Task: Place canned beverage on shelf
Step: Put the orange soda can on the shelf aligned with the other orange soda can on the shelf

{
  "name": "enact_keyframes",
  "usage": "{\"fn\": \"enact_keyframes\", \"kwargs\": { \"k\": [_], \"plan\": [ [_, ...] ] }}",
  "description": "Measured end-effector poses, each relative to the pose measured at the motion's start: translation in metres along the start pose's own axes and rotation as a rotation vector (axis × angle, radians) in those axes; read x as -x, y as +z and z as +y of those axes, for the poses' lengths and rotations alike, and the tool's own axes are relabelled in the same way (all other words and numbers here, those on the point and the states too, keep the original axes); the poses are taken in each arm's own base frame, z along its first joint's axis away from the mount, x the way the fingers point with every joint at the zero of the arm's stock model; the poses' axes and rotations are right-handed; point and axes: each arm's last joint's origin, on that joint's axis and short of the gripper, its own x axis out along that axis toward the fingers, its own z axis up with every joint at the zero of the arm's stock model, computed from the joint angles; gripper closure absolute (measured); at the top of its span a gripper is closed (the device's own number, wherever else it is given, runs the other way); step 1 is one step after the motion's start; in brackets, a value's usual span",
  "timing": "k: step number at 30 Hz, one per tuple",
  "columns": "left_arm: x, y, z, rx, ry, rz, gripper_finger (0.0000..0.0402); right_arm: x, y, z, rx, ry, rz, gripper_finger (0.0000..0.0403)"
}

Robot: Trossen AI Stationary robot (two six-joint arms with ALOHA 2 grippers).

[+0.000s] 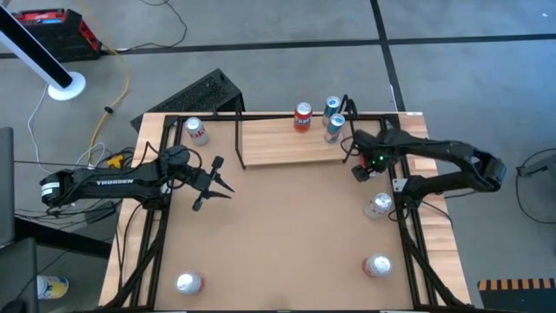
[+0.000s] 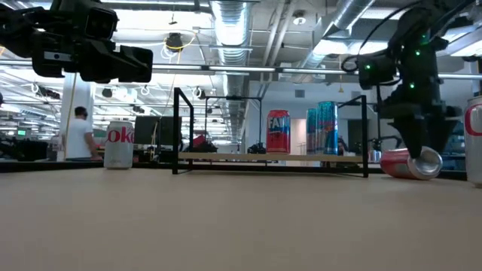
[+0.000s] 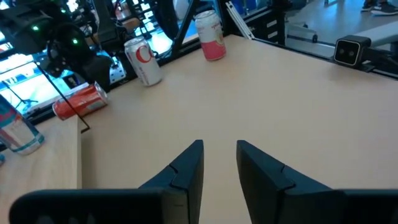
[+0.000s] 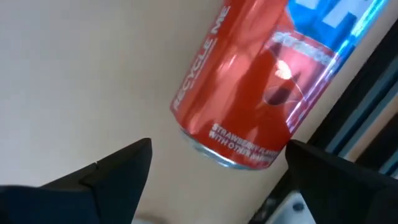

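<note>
High view: right gripper (image 1: 359, 162) sat off the shelf's (image 1: 282, 148) right end, fingers spread wide, nothing held.
Right wrist view showed a red strawberry can (image 4: 261, 81) lying on its side on the tabletop (image 1: 287, 235) between the parted fingers (image 4: 112, 168), which did not grip it; in the low view the same can (image 2: 410, 163) lay beside the shelf's (image 2: 271, 157) right upright. One red can (image 1: 302, 116) and two blue cans (image 1: 334, 120) stood on the plank near its back edge. Left gripper (image 1: 214, 183) hovered over bare table left of the shelf, fingers (image 3: 186, 168) slightly apart and empty. Silver-and-red cans stood elsewhere: one (image 1: 195, 130) at the back left, one (image 1: 379, 205) at the right edge, two (image 1: 189, 283) near the front corners.
</note>
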Motion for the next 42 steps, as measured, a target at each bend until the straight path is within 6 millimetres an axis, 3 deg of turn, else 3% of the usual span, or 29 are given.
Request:
{"fn": "enact_keyframes", "kwargs": {
  "k": [7, 18, 23, 34, 37, 42],
  "plan": [
    [0.0, -0.002, -0.001, -0.004, -0.007, 0.016, 0.0317, -0.004, -0.011, -0.008, -0.085, -0.036, -0.071, 0.0016],
    [0.0, -0.002, -0.001, -0.005, -0.006, 0.016, 0.0317, 0.02, -0.024, -0.018, -0.279, 0.081, -0.226, 0.0016],
    [0.0, -0.002, -0.001, -0.01, -0.002, 0.018, 0.0317, 0.027, -0.027, -0.024, -0.458, 0.076, -0.322, 0.0016],
    [0.0, -0.002, -0.001, -0.013, -0.002, 0.017, 0.0317, 0.035, -0.002, -0.039, -0.682, 0.091, -0.558, 0.0017],
    [0.0, -0.002, -0.001, -0.012, -0.002, 0.016, 0.0317, 0.032, 0.003, -0.048, -0.731, 0.076, -0.543, 0.0017],
    [0.0, -0.002, -0.001, -0.008, -0.003, 0.019, 0.0317, 0.021, 0.008, -0.047, -0.646, 0.131, -0.413, 0.0017]
  ]
}}
